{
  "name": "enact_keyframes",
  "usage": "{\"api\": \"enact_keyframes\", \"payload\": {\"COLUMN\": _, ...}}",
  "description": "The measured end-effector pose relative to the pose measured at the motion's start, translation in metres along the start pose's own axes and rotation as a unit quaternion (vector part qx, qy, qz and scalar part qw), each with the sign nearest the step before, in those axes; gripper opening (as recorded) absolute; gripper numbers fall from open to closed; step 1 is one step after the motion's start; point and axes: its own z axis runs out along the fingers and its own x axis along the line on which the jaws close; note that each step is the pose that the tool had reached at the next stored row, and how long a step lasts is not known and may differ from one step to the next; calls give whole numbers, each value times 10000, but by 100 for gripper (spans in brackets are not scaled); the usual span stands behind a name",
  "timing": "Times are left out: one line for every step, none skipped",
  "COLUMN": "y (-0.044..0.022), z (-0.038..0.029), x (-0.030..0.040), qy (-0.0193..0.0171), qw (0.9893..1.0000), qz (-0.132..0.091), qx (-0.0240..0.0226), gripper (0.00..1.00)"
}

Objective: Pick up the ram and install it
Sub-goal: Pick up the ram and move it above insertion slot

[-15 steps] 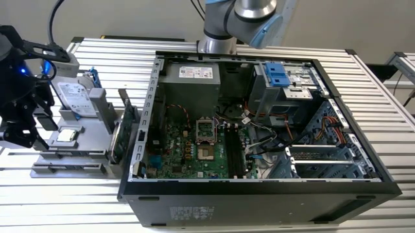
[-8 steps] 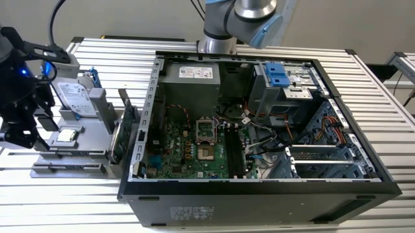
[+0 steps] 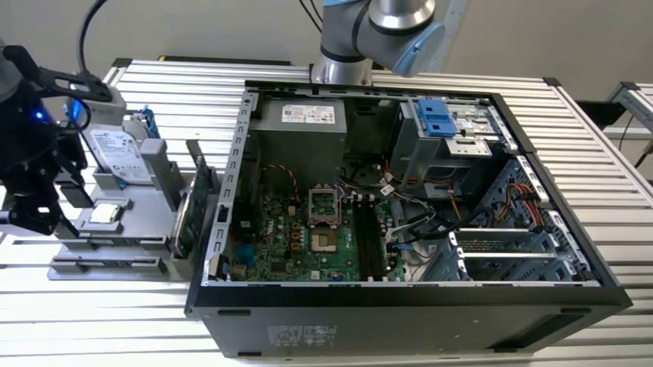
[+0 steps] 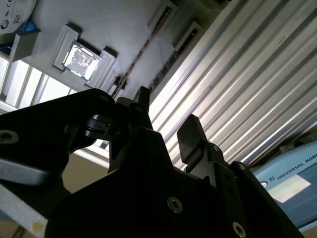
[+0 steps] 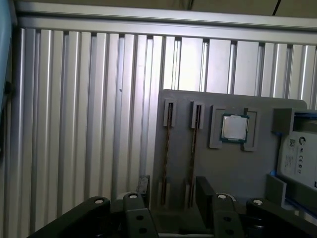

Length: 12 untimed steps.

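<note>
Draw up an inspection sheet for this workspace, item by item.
Surface: slatted metal table, nothing spilled on it.
Job's things: ram, two thin sticks seen edge-on in the slots of the grey holder, not grasped.
Clutter: processor chip, hard drive and expansion card share the holder.
Grippers: pincer open, holding nothing, poised close to the sticks.
Cables: wire bundles loose inside the case; black cable runs toward the wrist.
Surroundings: open computer case beside the holder; arm base behind it.

The exterior view looks down on the case [image 3: 408, 310]; both wrist views closely share the grey fixture [image 5: 233, 171].
</note>
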Motion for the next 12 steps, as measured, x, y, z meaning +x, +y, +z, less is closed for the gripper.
{"api": "enact_keyframes", "payload": {"y": 0, "z": 3, "x": 0, "qy": 0, "qw": 10000, "qz": 0, "qx": 0, "gripper": 100}}
{"api": "enact_keyframes", "payload": {"y": 0, "z": 7, "x": 0, "qy": 0, "qw": 10000, "qz": 0, "qx": 0, "gripper": 100}}
{"api": "enact_keyframes", "payload": {"y": 0, "z": 10, "x": 0, "qy": 0, "qw": 10000, "qz": 0, "qx": 0, "gripper": 100}}
{"api": "enact_keyframes", "payload": {"y": 0, "z": 14, "x": 0, "qy": 1, "qw": 10000, "qz": 0, "qx": 0, "gripper": 100}}
{"api": "enact_keyframes", "payload": {"y": 0, "z": 17, "x": 0, "qy": 1, "qw": 10000, "qz": 0, "qx": 0, "gripper": 100}}
{"api": "enact_keyframes", "payload": {"y": 0, "z": 20, "x": 0, "qy": 1, "qw": 10000, "qz": 0, "qx": -1, "gripper": 100}}
{"api": "enact_keyframes", "payload": {"y": 0, "z": 23, "x": 0, "qy": 1, "qw": 10000, "qz": 0, "qx": -1, "gripper": 100}}
{"api": "enact_keyframes", "payload": {"y": 0, "z": 27, "x": -1, "qy": 1, "qw": 10000, "qz": 0, "qx": -1, "gripper": 100}}
{"api": "enact_keyframes", "payload": {"y": -1, "z": 30, "x": -1, "qy": 1, "qw": 10000, "qz": 0, "qx": 0, "gripper": 100}}
{"api": "enact_keyframes", "payload": {"y": 0, "z": 33, "x": -1, "qy": 2, "qw": 10000, "qz": 0, "qx": -1, "gripper": 100}}
{"api": "enact_keyframes", "payload": {"y": -1, "z": 37, "x": -1, "qy": 2, "qw": 10000, "qz": 0, "qx": 0, "gripper": 100}}
{"api": "enact_keyframes", "payload": {"y": -1, "z": 40, "x": -1, "qy": 2, "qw": 10000, "qz": 0, "qx": 0, "gripper": 100}}
